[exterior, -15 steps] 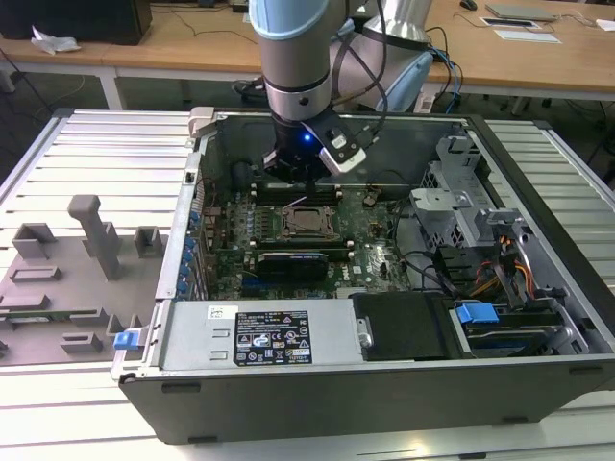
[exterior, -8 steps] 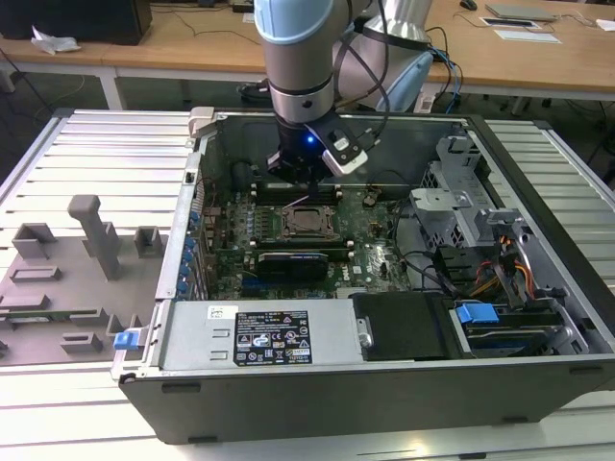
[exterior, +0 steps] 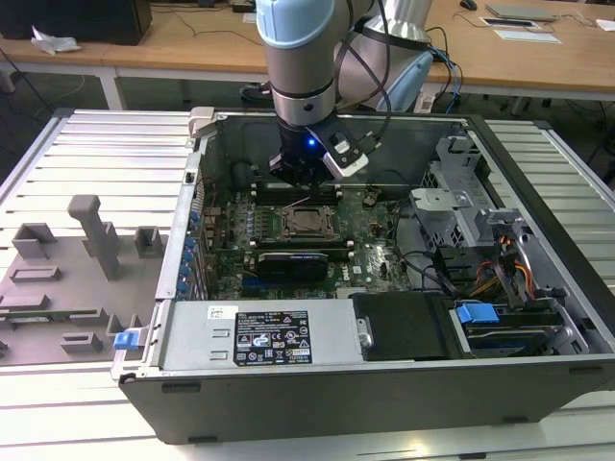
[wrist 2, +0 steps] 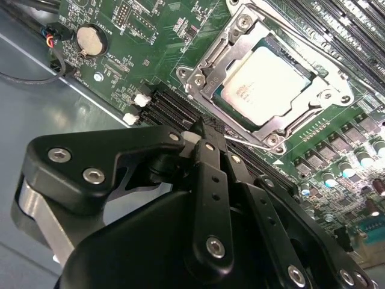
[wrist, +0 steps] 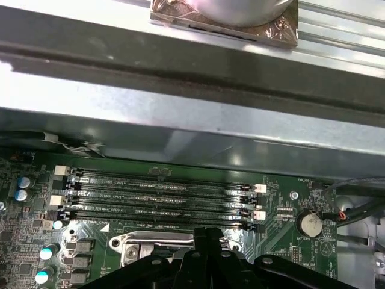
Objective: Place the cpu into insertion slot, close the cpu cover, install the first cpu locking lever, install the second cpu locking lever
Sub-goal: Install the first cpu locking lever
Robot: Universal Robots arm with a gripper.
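The cpu (wrist 2: 267,78) lies under the lowered cpu cover (wrist 2: 210,60); the gripper (wrist 2: 201,127), fingers closed empty, probably as a pusher, sits beside a locking lever (wrist 2: 246,140).

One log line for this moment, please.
cpu: seated | cover: down over cpu | gripper: shut, tips beside cover edge | lever: rod near tips, latch state unclear

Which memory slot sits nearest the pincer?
The memory slot bordering the CPU socket, right beside the pincer; the other three lie toward the chassis wall.
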